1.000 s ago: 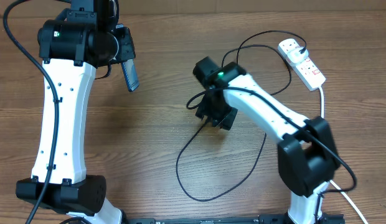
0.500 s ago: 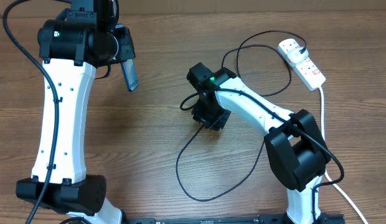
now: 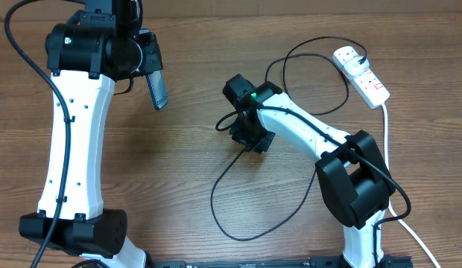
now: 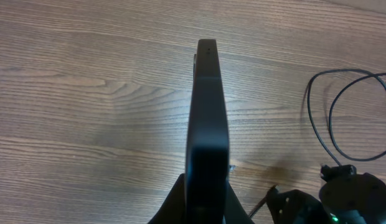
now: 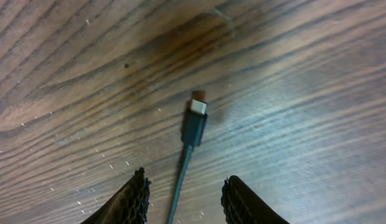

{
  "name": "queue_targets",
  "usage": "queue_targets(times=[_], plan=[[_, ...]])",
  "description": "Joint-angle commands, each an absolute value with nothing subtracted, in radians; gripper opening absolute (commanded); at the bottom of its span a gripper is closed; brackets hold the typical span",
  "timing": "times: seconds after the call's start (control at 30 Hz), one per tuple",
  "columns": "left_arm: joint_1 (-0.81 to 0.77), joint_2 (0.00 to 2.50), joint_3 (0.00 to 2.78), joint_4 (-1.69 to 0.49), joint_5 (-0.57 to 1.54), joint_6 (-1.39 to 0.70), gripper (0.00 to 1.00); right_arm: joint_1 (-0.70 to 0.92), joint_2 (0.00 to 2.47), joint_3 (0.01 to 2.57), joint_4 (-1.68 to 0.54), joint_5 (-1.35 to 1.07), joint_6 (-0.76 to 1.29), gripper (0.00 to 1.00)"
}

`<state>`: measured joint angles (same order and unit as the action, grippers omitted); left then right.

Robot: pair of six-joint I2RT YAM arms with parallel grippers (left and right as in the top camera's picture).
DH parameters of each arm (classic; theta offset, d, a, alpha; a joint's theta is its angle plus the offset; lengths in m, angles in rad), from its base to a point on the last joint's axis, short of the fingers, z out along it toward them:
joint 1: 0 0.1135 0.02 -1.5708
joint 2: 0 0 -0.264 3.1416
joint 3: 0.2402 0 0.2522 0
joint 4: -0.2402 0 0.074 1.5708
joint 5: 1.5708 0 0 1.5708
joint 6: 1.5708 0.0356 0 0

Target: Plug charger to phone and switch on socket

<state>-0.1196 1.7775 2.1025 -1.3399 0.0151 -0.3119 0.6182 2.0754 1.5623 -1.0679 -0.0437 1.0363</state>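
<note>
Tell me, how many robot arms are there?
2. The left arm holds the phone up at the picture's left; the right arm reaches over the tip of the charger, mid-table.

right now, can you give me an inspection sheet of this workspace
surface: brown wood-grain table
job's things: slim dark-edged phone held on edge; white power strip with red switches at far right; thin black charger cable, its connector tip lying on the wood
clutter: nothing seen
grippers: left gripper shut on the phone; right gripper open, straddling the cable behind the tip, not touching
cables: charger cable in loose loops; thick white cord off the strip
surroundings: nothing seen
</note>
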Motion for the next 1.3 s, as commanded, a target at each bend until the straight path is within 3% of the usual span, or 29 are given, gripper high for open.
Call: queue_targets(times=[0.0,0.4,0.53,0.93,1.07,1.27], plan=[[-0.116,1.767,2.114,-1.334,0.030,-0.322,0.04,0.633,2.091,1.520,-1.035,-0.027,1.048,0.39],[-0.116,1.767,2.114,-1.334,0.031,-0.323,0.04,0.639,2.095,1.438,-0.937,-0.027,1.071,0.38],[-0.116,1.767,2.114,-1.333,0.038,-0.323,0.04,0.640,2.096,1.407,-0.916,-0.030,1.074,0.24],[-0.116,1.767,2.114,-1.329,0.046,-0.323,0.04,0.640,2.125,1.406,-0.889,-0.031,1.070,0.23],[-0.116,1.767,2.114,-1.330,0.046,-0.323,0.04,0.640,2.138,1.406,-0.886,-0.039,1.070,0.11],[-0.116,1.767,2.114,-1.327,0.089,-0.321,0.04,0.638,2.138,1.408,-0.862,-0.044,1.028,0.04]])
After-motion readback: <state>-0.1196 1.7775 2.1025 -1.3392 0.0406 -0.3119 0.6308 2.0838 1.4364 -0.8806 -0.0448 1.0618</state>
